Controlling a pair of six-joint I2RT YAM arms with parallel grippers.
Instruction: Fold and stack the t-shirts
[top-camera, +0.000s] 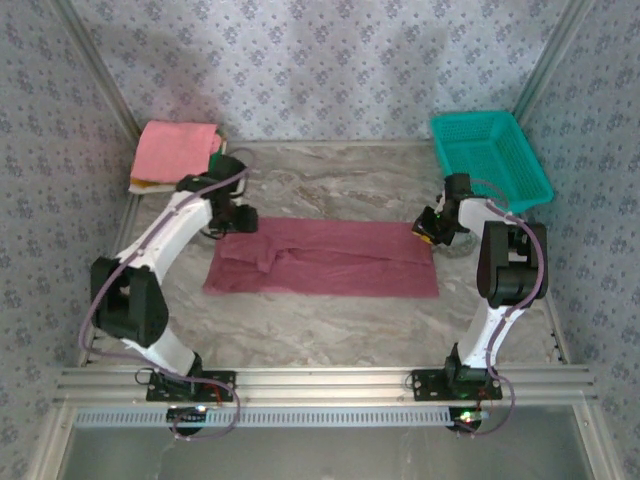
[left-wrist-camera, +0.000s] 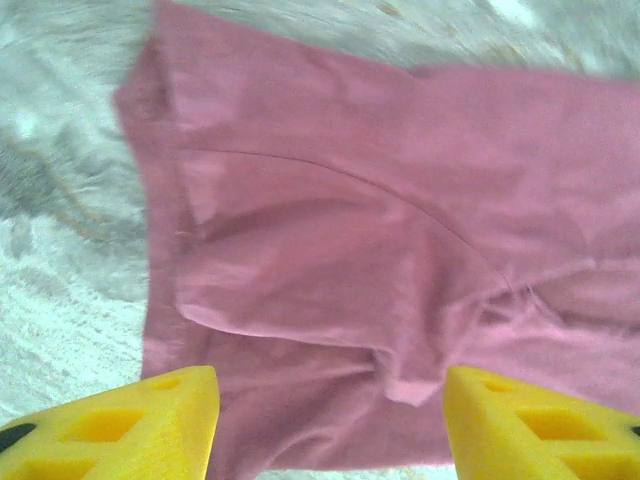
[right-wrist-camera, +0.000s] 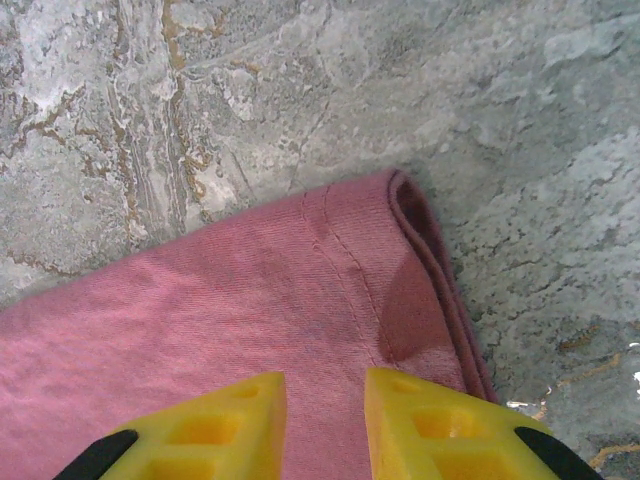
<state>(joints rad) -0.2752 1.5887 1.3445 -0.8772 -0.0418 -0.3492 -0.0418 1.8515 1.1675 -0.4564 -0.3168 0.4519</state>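
Our left end effector (left-wrist-camera: 330, 402) stands wide, nothing between its pads, hovering over the 9 o'clock end of the maroon t-shirt (top-camera: 330, 258), where a sleeve is tucked in over the body. Our right end effector (right-wrist-camera: 325, 400) shows only a narrow gap, with no cloth visibly caught in it, poised above the doubled corner at the shirt's 3 o'clock end. The shirt lies in a long folded band across the middle of the counter (top-camera: 330, 330). We judge it light, limp and thin: it will sag and drape from any single pinch, and its layers can slide apart. So we would take it at the two end edges together, pinching through all layers at the thick folded corners instead of the loose sleeve flap. The marbled surface looks smooth, so the cloth may drag when lifted. The folded stack (top-camera: 175, 150), pink on top, waits at 10 o'clock; a teal basket (top-camera: 490, 155) sits at 2 o'clock.
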